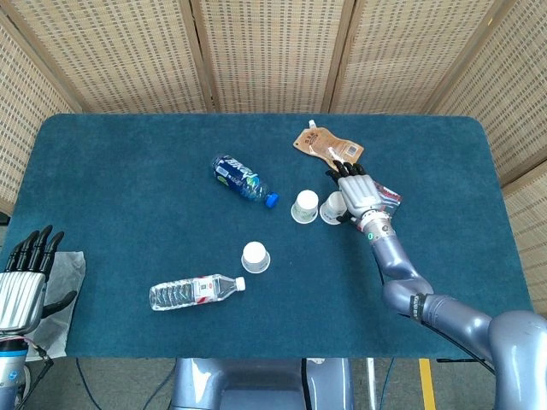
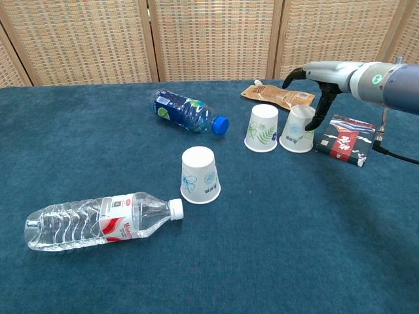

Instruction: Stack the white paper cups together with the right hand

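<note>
Three white paper cups stand upside down on the blue table. One cup [image 1: 255, 256] [image 2: 200, 174] stands alone near the middle. Two more stand side by side further back: the left cup [image 1: 305, 206] [image 2: 262, 128] and the right cup [image 1: 333, 207] [image 2: 298, 129], which leans slightly. My right hand [image 1: 355, 192] [image 2: 319, 80] hovers over the right cup's far right side. Its dark thumb hangs down against that cup's right edge, the fingers are raised clear, and it grips nothing. My left hand [image 1: 24, 282] is at the table's near left corner, fingers straight and apart, empty.
A blue-labelled bottle [image 1: 244, 179] [image 2: 186, 111] lies behind the cups, and a clear water bottle [image 1: 197, 290] [image 2: 98, 219] lies at the front left. A brown pouch [image 1: 327, 145] [image 2: 278, 97] and a black-red packet [image 1: 386, 195] [image 2: 345, 139] lie beside my right hand. A white cloth [image 1: 64, 290] lies under my left hand.
</note>
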